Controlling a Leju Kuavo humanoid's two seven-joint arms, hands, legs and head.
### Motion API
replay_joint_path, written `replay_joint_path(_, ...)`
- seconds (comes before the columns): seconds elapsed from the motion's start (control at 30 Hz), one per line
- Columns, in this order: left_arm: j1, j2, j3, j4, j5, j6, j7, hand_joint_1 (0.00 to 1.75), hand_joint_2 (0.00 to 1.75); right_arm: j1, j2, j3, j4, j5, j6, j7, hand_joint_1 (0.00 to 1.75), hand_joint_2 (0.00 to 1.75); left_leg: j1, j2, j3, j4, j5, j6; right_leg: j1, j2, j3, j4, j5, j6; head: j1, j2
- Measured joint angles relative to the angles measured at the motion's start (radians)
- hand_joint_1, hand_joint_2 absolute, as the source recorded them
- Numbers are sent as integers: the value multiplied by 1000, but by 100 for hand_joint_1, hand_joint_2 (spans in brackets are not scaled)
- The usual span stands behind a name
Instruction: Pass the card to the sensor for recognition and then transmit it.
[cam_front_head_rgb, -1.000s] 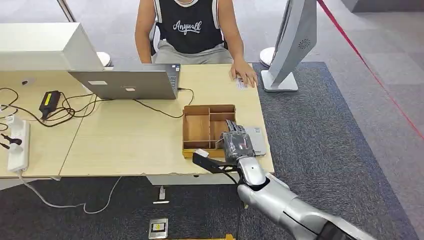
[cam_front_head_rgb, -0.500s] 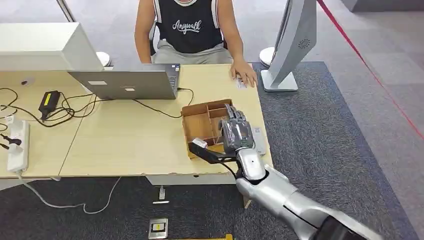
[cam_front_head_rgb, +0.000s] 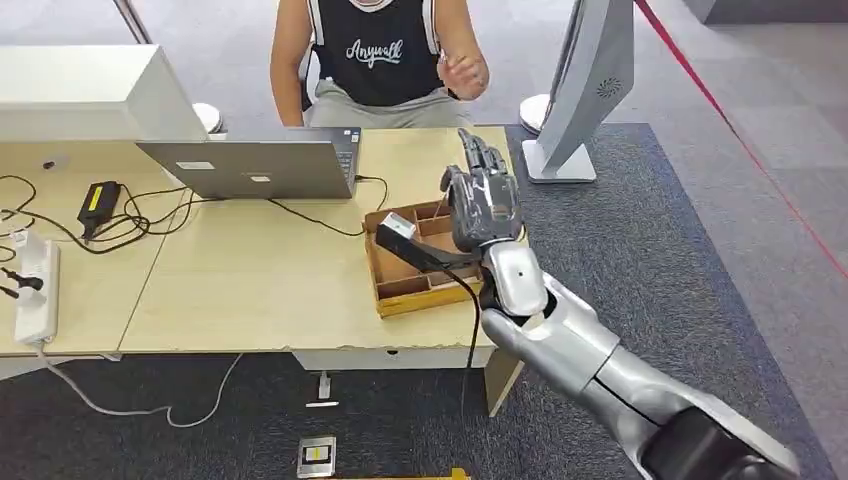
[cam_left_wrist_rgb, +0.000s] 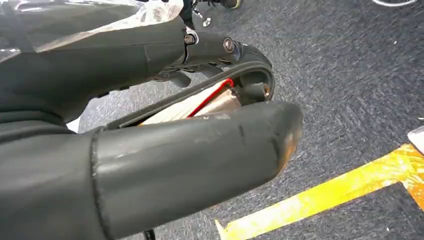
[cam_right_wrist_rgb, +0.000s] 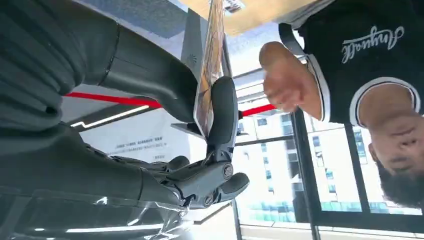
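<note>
My right hand is raised above the far right part of the desk, fingers pointing toward the seated person. In the right wrist view the hand pinches a thin card, seen edge-on, between thumb and a finger. The person's hand is lifted in front of the chest, a short way beyond my hand, and it appears just past the card in the wrist view. My arm hides the grey reader beside the tray. My left hand hangs over dark carpet, fingers curled toward the thumb.
A wooden divided tray lies skewed under my right forearm near the desk's front edge. A laptop, cables and a power strip occupy the desk's left half. A white standing kiosk rises beside the desk's far right corner.
My right hand rose from beside the tray and moved toward the person with the card. The tray got turned slightly. The person's hand lifted off the desk.
</note>
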Motion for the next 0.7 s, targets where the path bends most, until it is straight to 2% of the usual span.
replay_joint_path(0.23, -18, 0, -3, 0, -26, -8, 9, 0, 0, -70, 1, -3, 26, -90, 100, -43, 175, 175, 0, 0, 0, 0, 0, 0, 0, 0, 0, 0, 0, 0, 0, 0)
replay_joint_path(0.43, -32, 0, -6, 1, -40, -13, 4, 0, 0, -157, 35, 5, 126, -156, 111, -72, 175, 175, 0, -1, -1, 0, 1, -1, 0, 0, 0, 1, 0, 0, 0, 0)
replay_joint_path(0.7, -39, 0, -7, 1, -62, -16, -1, 0, 0, -292, 100, 35, 317, -139, 116, -34, 175, 175, 0, -1, -2, 0, 1, -1, 0, 0, -1, 1, 0, 0, 0, 0)
